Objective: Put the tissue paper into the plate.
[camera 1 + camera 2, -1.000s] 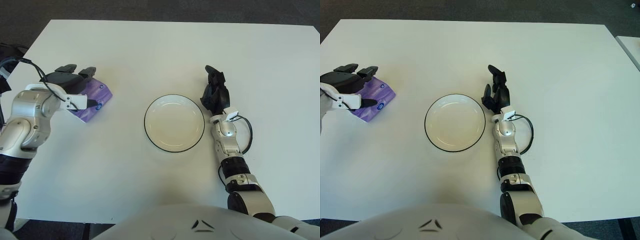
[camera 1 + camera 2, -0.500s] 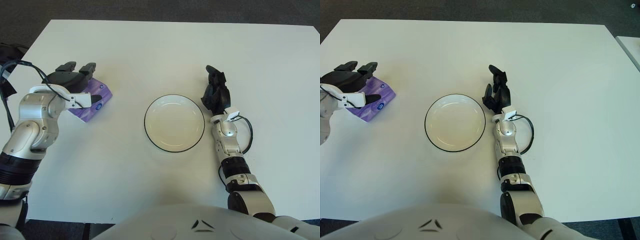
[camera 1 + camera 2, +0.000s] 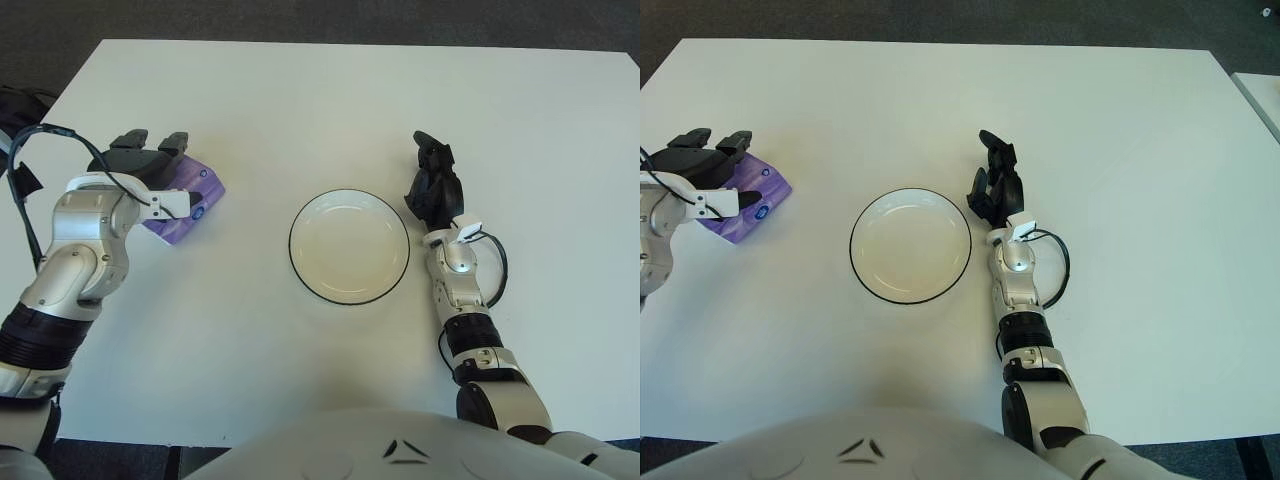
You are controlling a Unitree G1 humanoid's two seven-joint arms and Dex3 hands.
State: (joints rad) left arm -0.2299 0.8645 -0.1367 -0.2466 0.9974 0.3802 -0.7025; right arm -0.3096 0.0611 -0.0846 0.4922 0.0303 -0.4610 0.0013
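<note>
A purple tissue pack (image 3: 190, 200) lies flat on the white table (image 3: 330, 90), left of the plate. My left hand (image 3: 150, 170) hovers over the pack's left part. Its fingers (image 3: 130, 142) stretch out past the pack's far edge and the thumb sits along the near side, so the hand is open and the pack's left half is hidden. The white plate (image 3: 349, 245) with a thin black rim stands at the table's middle, holding nothing. My right hand (image 3: 433, 185) shows just right of the plate, fingers relaxed and holding nothing.
A black cable (image 3: 493, 265) loops beside my right wrist. The table's near edge runs close to my body at the bottom of both views, and dark floor surrounds the table.
My left forearm has swung slightly and the hand has shifted a little over the pack. The pack, the plate and the right hand stay where they were.
</note>
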